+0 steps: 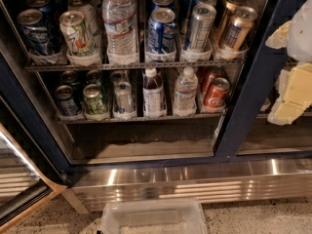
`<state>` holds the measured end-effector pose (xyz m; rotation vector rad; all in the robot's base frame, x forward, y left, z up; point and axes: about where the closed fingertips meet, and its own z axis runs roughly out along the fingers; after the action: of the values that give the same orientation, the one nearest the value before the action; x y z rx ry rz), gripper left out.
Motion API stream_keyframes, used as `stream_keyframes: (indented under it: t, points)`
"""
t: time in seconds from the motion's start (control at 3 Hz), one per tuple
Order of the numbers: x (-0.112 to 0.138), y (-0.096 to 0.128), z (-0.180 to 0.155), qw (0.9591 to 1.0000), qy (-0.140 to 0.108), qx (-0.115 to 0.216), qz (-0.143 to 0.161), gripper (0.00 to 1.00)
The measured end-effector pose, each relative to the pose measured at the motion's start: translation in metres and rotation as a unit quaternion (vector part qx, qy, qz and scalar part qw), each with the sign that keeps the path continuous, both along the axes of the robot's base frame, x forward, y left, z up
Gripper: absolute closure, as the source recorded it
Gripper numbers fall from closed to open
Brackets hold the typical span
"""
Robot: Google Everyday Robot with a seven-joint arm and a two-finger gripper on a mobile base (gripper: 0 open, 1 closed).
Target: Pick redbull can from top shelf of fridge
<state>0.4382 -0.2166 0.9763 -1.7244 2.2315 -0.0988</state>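
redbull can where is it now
Camera view: the redbull can stands on the top shelf, right of centre, between a blue can and a gold can; the gripper is at far right.

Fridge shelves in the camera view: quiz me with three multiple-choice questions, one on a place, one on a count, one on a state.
1. Where is the red cola can? A) right end of the lower shelf B) floor C) door rack
2. How many bottles stand on that shelf? A) none B) two C) five
3. The slim blue-and-silver Red Bull can is: A) lying flat B) crushed C) upright on the top shelf
Key: A, it stands rightmost there; B, one dark-drink bottle, one clear water bottle; C, it stands in its row, the cream gripper off at the right edge, not touching it.
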Motion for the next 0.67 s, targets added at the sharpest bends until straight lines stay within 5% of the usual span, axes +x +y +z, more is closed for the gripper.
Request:
stream_keyframes:
  t: [0.67]
  points:
    - [-0.012,0.005,-0.002,0.9999,-0.004,0.009,0.000,0.00]
